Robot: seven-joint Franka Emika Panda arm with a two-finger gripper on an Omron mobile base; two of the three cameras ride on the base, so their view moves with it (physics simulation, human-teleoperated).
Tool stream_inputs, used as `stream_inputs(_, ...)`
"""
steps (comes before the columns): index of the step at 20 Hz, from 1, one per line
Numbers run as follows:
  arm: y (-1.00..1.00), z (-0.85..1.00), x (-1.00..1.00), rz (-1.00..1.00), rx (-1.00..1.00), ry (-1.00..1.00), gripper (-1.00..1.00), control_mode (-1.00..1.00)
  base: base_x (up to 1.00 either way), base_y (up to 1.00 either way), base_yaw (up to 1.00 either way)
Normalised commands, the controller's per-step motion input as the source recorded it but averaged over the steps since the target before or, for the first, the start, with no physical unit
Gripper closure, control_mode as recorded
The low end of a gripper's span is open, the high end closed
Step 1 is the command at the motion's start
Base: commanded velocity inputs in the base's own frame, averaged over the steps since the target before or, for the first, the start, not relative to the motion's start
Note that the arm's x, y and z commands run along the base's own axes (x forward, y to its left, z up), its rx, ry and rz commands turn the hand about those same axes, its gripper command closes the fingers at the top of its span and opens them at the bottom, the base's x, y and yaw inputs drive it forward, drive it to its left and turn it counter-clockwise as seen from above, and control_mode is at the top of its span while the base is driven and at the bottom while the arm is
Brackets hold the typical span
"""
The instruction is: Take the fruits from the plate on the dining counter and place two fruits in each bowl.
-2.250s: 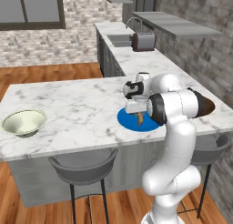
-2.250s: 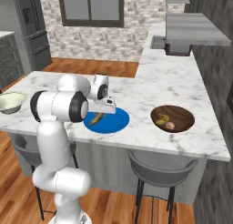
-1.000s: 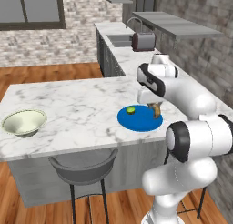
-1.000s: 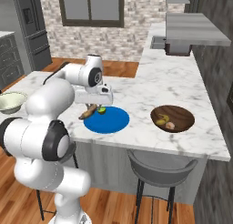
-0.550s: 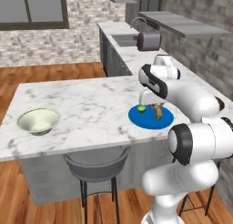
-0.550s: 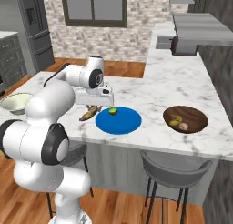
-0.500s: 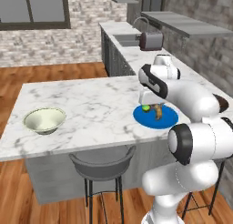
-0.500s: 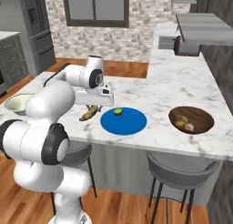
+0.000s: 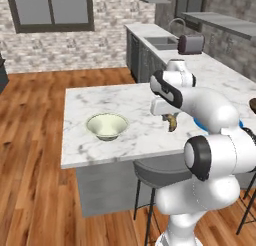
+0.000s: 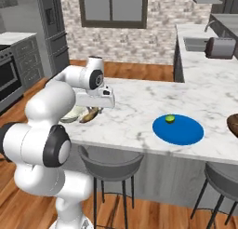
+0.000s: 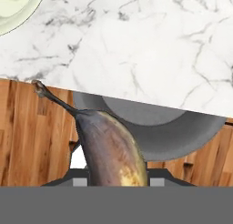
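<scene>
Since the earlier frames the base has driven along the dining counter point(image 9: 100, 102), so the whole scene has slid sideways in both base views: the bowl point(image 9: 107, 126), once far off at the counter's end, now sits near the arm, and the blue plate point(image 10: 178, 129) has dropped back to the arm's other side. The banana has left the plate and travels with the gripper.

The dining counter, a white marble slab with grey veins on a grey base, spans all three views. A grey bar stool point(image 10: 111, 164) stands tucked under its near edge, and the hand view looks down on that stool's round seat point(image 11: 164, 132) just past the slab's rim, with wood floor beyond.

On the counter, the blue plate lies well apart from the bowl, and a round green lime point(image 10: 170, 118) rests on the plate's far part. The cream-white bowl with its pale greenish inside stands on the counter on the other side of the gripper; in the hand view its rim point(image 11: 18, 9) shows at one corner.

The gripper point(image 9: 170, 119) hangs above the counter between bowl and plate, nearer the bowl, close to the counter's near edge. Its fingers are clamped on a brown-yellow banana point(image 11: 111, 148), which juts out from between them, thin stem pointing away from the hand.
</scene>
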Motion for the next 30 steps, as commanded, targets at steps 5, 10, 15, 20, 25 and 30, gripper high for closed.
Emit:
stream_inputs(5,0.0,0.0,0.0,0.0,0.0,0.0,1.0,1.0,0.2,-0.1,0.0)
stream_inputs(10,0.0,0.0,0.0,0.0,0.0,0.0,1.0,1.0,0.1,-0.41,0.0)
stream_inputs(15,0.0,0.0,0.0,0.0,0.0,0.0,1.0,1.0,0.14,-0.33,0.0)
stream_inputs(20,0.0,0.0,0.0,0.0,0.0,0.0,1.0,1.0,0.43,-0.02,0.0)
stream_inputs(25,0.0,0.0,0.0,0.0,0.0,0.0,1.0,1.0,0.52,0.0,0.0)
stream_inputs(30,0.0,0.0,0.45,0.0,0.0,0.0,1.0,-1.0,0.24,0.0,0.0)
